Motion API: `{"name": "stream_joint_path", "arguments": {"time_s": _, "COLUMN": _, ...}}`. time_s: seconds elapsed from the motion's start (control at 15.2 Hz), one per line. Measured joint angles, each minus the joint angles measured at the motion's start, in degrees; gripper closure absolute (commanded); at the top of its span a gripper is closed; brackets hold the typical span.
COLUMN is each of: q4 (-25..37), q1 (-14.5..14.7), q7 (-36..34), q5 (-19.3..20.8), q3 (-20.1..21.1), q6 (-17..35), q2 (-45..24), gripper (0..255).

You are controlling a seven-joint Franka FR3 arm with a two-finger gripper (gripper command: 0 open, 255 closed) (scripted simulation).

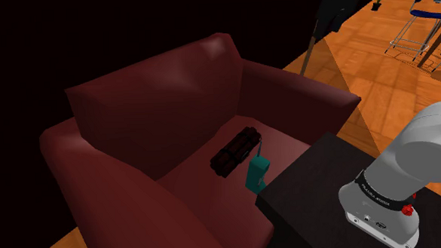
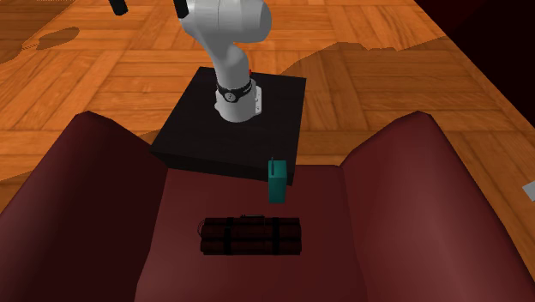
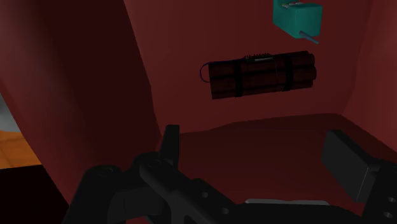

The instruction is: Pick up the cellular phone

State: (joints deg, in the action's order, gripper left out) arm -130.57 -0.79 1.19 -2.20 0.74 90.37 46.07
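While your tool (image 3: 257, 156) is hanging open, the teal phone (image 3: 298, 16) is standing near a dark bundle (image 3: 261, 75) on the armchair (image 3: 76, 76).

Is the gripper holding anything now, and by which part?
Nothing is held. The gripper is open and empty; the teal phone sits apart on the armchair seat.

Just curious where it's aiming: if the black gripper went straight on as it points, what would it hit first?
Probably the gripper meets the dark red armchair at its back crease, short of the bundle of sticks and teal phone; depth is unclear.
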Motion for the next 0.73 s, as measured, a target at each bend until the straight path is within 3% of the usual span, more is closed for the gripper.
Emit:
{"name": "stream_joint_path", "arguments": {"time_s": 0.2, "q4": -1.8, "q1": 0.2, "q7": -1.0, "q5": -0.6, "q3": 0.9, "q6": 1.2, "q2": 0.4, "gripper": 0}}
{"name": "stream_joint_path", "arguments": {"time_s": 0.73, "q4": -16.4, "q1": 2.1, "q7": -6.1, "q5": -4.2, "q3": 6.4, "q6": 12.3, "q2": 2.4, "gripper": 0}}
